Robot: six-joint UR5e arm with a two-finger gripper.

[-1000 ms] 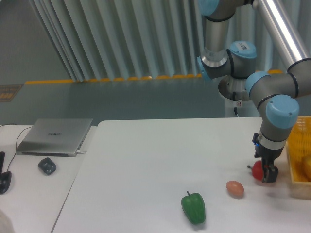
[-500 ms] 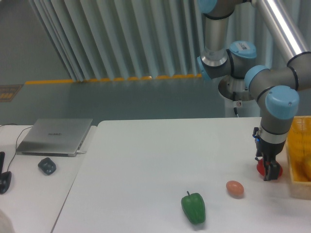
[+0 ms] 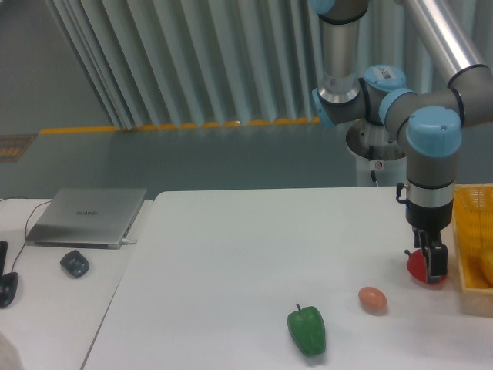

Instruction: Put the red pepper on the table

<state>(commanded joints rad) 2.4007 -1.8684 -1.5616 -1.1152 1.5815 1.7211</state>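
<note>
gripper (image 3: 431,262) is open above the pepper (image 3: 417,266), fingers pointing straight down, pepper below them. pepper sits at the right side of the table (image 3: 231,254), resting on the surface

key relation: pepper is directly under the wrist, below the open jaws, so lifting clear is just a vertical matter. only 1 arm, so no choice there. pepper is roundish, no clear long axis from this view; red shows mostly on the left of the near finger

neighbours: yellow basket (image 3: 471,231) just to the right of the gripper, egg (image 3: 372,299) near on the left and a bit toward the camera, green pepper (image 3: 307,330) further left. laptop (image 3: 88,216) and mouse (image 3: 74,263) are on the other desk, well apart

counts: 1 red pepper, 1 green pepper, 1 egg, 1 basket, 1 laptop, 1 mouse

my read: placement nearly done, what's left is lifting clear. round and glossy, it could still roll toward the egg
</note>
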